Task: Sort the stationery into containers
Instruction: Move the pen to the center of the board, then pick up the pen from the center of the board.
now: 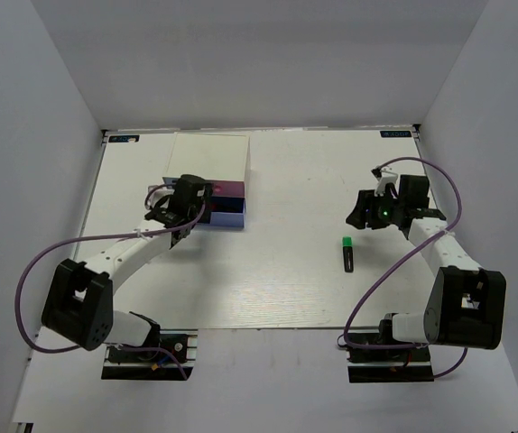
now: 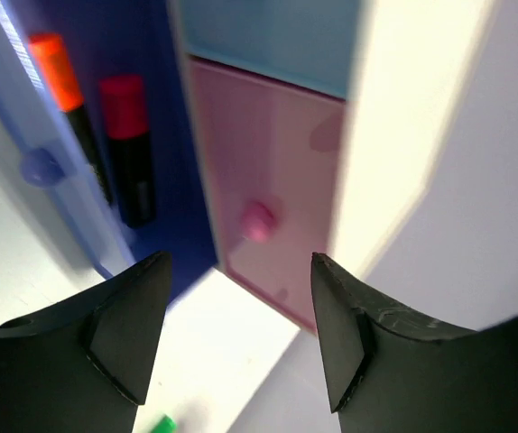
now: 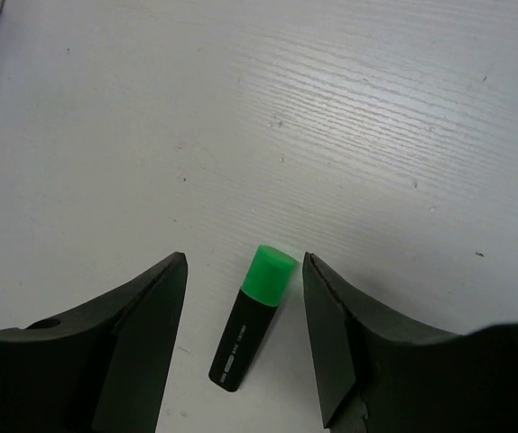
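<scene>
Left pincer (image 2: 239, 262) gapes empty before pink drawer (image 2: 268, 162); right pincer (image 3: 244, 259) open above green highlighter (image 3: 252, 320).

I count three highlighters: an orange-capped highlighter (image 2: 65, 99) and a red-capped highlighter (image 2: 131, 153) side by side in the darker blue drawer (image 2: 164, 117), and a green-capped highlighter (image 3: 254, 311) out on the tabletop (image 3: 376, 135). One cream-topped box (image 1: 209, 158) shows three drawers, the others being a light-blue drawer (image 2: 277, 41) and a pink drawer (image 2: 268, 162). Two knobs are visible, a blue knob (image 2: 41, 167) and a pink knob (image 2: 257, 219).
</scene>
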Tool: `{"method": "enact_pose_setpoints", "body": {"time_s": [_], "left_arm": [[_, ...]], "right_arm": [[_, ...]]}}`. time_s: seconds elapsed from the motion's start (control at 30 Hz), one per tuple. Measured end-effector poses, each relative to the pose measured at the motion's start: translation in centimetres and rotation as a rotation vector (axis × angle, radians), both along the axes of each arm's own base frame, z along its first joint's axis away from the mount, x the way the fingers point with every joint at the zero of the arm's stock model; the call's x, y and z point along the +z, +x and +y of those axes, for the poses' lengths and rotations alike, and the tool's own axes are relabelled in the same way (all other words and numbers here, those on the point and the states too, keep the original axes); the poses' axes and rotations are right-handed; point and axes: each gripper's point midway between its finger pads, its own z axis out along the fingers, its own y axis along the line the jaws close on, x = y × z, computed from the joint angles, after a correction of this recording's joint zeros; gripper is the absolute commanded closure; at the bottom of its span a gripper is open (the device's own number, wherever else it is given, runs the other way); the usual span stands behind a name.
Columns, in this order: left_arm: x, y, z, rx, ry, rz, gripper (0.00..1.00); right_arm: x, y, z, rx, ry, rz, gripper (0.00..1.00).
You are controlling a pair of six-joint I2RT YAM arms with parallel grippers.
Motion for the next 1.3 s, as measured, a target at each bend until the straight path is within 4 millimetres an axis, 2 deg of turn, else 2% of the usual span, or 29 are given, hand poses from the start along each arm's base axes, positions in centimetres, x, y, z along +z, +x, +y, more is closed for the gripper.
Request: {"method": "enact_pose_setpoints", "body": {"time_s": [0.1, 0.23, 0.33, 0.43, 0.63, 0.7, 0.8, 0.9, 0.93, 0.97, 1.03, 1.23, 1.27, 1.3], "left_arm": [[2.0, -0.6, -0.4, -0.065, 0.012, -0.04, 0.23], [4.4, -2.5, -1.1, -0.225, 0.089, -0.09, 0.19], [5.2, -4.1, -1.2, -0.332, 0.171, -0.104, 0.16], [5.3, -6.0, -0.9, -0.424, 0.245, -0.112, 0.14], [2.6, -11.1, 1.6, -0.513, 0.351, -0.082, 0.12], [2.3, -12.1, 2.2, -0.524, 0.368, -0.075, 0.12], [1.9, -13.1, 2.7, -0.532, 0.384, -0.073, 0.12], [1.4, -13.9, 3.3, -0.537, 0.396, -0.062, 0.12], [1.1, -14.2, 3.4, -0.538, 0.4, -0.051, 0.12], [0.9, -14.3, 3.6, -0.536, 0.403, -0.045, 0.12], [0.2, -14.8, 3.9, -0.538, 0.41, -0.022, 0.12], [-3.4, -16.3, 4.7, -0.536, 0.411, 0.075, 0.12], [-4.1, -16.6, 4.7, -0.536, 0.406, 0.093, 0.12], [-4.9, -16.9, 4.8, -0.536, 0.4, 0.112, 0.12]], "right_arm": [[-0.7, -0.7, -0.2, 0.03, -0.036, 0.019, 0.38], [-1.9, -1.9, -0.6, 0.061, -0.11, 0.06, 0.37], [-2.8, -2.6, -1.0, 0.079, -0.164, 0.081, 0.37], [-4.1, -3.7, -0.6, 0.112, -0.199, 0.131, 0.34], [-6.9, -5.2, 0.7, 0.172, -0.248, 0.24, 0.33], [-7.9, -5.7, 0.9, 0.181, -0.267, 0.28, 0.33], [-8.5, -5.7, 1.0, 0.179, -0.298, 0.297, 0.4], [-8.8, -5.2, 0.8, 0.153, -0.346, 0.295, 0.54], [-8.9, -5.1, 0.8, 0.155, -0.35, 0.295, 0.54], [-9.0, -5.1, 0.8, 0.15, -0.368, 0.292, 0.6], [-9.0, -4.8, 0.7, 0.146, -0.398, 0.28, 0.66], [-9.0, -4.7, 0.9, 0.184, -0.452, 0.248, 0.9], [-8.9, -4.7, 1.0, 0.209, -0.454, 0.239, 0.97], [-8.8, -4.8, 1.3, 0.246, -0.451, 0.231, 0.98]]}}
